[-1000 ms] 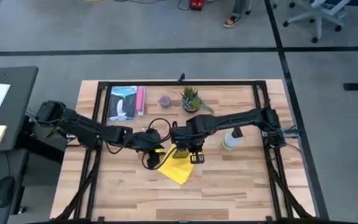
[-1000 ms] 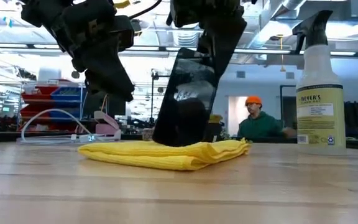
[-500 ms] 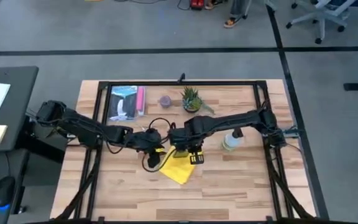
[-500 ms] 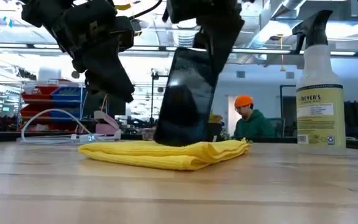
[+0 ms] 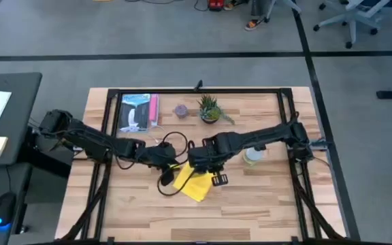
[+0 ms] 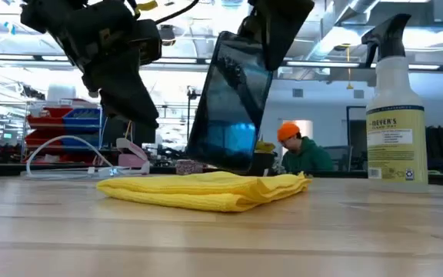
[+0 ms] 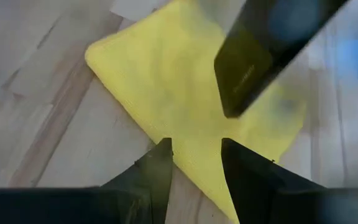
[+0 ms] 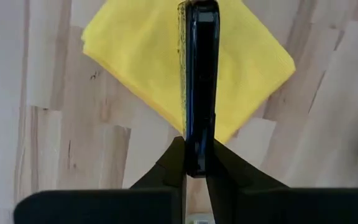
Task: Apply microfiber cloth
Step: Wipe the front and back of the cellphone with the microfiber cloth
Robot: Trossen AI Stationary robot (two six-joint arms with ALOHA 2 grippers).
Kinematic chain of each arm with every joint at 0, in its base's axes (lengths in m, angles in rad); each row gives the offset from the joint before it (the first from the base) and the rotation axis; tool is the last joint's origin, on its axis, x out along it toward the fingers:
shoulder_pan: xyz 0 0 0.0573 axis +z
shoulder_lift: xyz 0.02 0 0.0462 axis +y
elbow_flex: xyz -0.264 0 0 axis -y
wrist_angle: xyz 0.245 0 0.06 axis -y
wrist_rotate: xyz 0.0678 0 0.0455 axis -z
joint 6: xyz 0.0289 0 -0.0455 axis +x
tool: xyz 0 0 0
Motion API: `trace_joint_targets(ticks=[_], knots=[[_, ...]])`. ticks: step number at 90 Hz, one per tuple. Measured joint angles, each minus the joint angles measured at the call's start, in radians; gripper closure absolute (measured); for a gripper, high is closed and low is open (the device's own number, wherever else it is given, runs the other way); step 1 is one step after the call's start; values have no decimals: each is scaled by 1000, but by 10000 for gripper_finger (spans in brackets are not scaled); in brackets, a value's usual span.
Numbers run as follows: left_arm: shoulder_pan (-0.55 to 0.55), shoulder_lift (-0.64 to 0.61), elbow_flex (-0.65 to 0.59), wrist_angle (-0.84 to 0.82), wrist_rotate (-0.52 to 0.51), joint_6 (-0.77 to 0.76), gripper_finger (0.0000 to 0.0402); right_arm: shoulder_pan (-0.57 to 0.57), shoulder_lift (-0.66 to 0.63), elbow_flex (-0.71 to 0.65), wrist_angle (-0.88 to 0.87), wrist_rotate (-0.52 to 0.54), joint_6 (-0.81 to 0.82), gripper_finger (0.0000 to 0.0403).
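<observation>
My right gripper (image 8: 194, 163) was clamped on a black phone (image 8: 197, 81), its two fingers pressing the phone's flat faces. The right wrist view showed the phone edge-on, directly over the yellow cloth (image 8: 135, 56). The low view added what that view could not: the phone (image 6: 233, 108) hung tilted, its lower edge clear of the cloth (image 6: 206, 190), with a gap visible between them.

The cloth lay folded on the wooden table (image 5: 264, 204), near the table's middle, as the high view showed (image 5: 193, 184). In the low view it appeared as a low, flat pile with a fold along its front.

My left gripper (image 7: 194, 165) hovered just above the near edge of the cloth (image 7: 160, 87), fingers parted and holding nothing. The left wrist view also showed the phone's lower corner (image 7: 253, 68) above the cloth.

The low view showed a spray bottle (image 6: 394, 108) standing upright, well apart from the cloth, and a person (image 6: 302, 150) in an orange cap in the room behind. The high view showed a small potted plant (image 5: 209, 109) near the table's far edge.
</observation>
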Motion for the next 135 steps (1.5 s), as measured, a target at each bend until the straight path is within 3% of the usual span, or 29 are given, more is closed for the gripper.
trace_joint_targets(ticks=[19, 45, 66, 83, 100, 112, 135], knots=[[-52, 0, -1, -62, -105, 0, 283, -11, -116, -169, 179, -9, -14, 381], [-102, 0, -1, -60, -162, 14, 283, -32, -387, -660, 671, -59, 80, 381], [-173, -3, -1, -1, -219, 84, 283, -31, -480, -954, 1014, -76, 171, 381], [-190, -36, -6, 43, -251, 104, 283, -36, -488, -1011, 1126, -75, 180, 381], [-137, -47, -101, 279, -95, 122, 278, -44, -489, -1011, 1177, -69, 151, 381], [-101, -46, -168, 381, -51, 72, 259, -44, -489, -1011, 1186, -65, 151, 380], [-76, -33, -182, 372, -56, 45, 240, -43, -491, -1011, 1200, -67, 151, 380]])
